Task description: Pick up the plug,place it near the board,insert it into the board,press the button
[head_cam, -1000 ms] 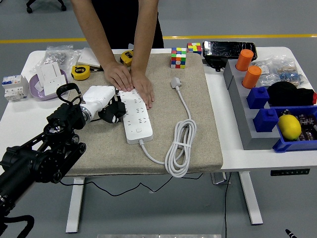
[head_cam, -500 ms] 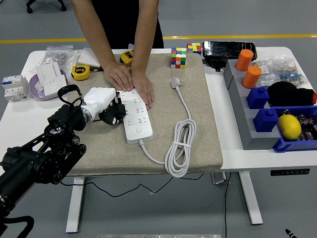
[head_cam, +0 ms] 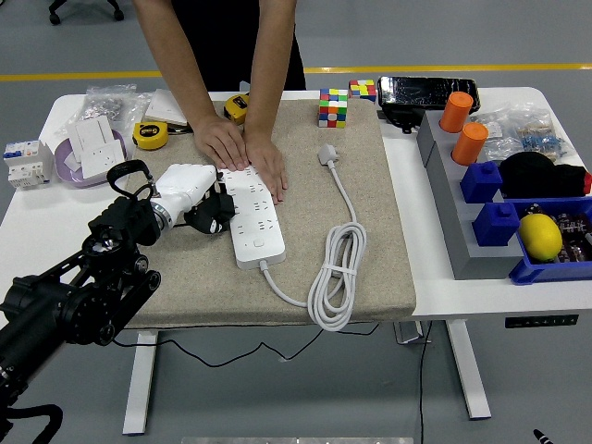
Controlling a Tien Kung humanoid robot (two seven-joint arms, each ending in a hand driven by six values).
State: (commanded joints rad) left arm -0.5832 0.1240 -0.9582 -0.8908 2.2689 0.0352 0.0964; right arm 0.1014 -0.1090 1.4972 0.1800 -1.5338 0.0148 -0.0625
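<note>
- Our left hand (head_cam: 199,199) sits just left of the power strip (head_cam: 252,215), its dark fingers (head_cam: 215,211) curled tight around something dark we take to be the plug; we cannot make out the plug's shape, so it is not certain.
- From those fingers, the strip's sockets lie directly to the right, nearly touching; its small button is in view near the cable end.
- Beyond the fingers, the person's two hands (head_cam: 242,153) press flat on the strip's far end, holding it on the mat (head_cam: 370,240).
- We judge the plug light, rigid and smooth, best held by its body with the prongs left free; seating it will need a firm push.
- The strip's own white cable (head_cam: 338,277) is limp, coiled well right of the fingers, ending in one white plug (head_cam: 328,154).
- Counted: one strip, two tape measures (head_cam: 151,135), two puzzle cubes (head_cam: 334,106), two orange cups (head_cam: 456,111), one lemon (head_cam: 540,235) across the worktop (head_cam: 435,277).
- Our right hand is out of view.
</note>
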